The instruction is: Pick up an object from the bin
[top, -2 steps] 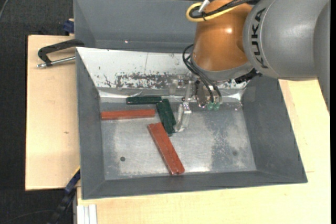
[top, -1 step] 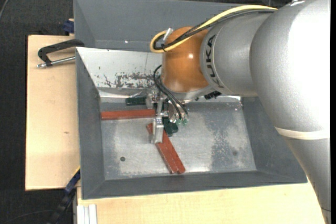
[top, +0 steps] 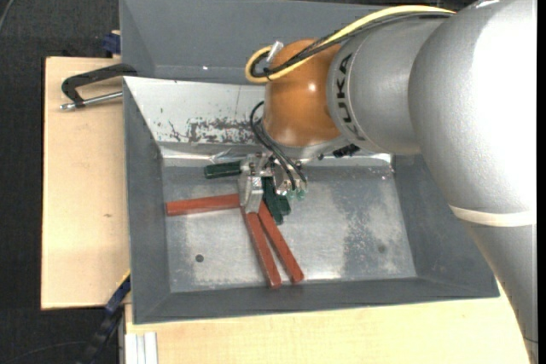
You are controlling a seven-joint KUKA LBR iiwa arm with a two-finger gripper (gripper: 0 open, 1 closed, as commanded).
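- The jaws are low in the middle of the grey bin (top: pixel 143 217). I cannot tell if they are open or shut.
- A dark green piece (top: pixel 278 205) lies right under them.
- Two red sticks (top: pixel 277 256) lie side by side just beside it.
- Another red stick (top: pixel 202 205) lies to the left.

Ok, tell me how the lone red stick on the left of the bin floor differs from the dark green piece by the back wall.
Colour: the red stick is reddish brown, the green piece dark green. Length: the red stick is longer than the green piece. Place: the red stick lies out on the bin floor, the green piece nearer the back wall. Both lie flat, roughly crosswise, left of the gripper in the view.
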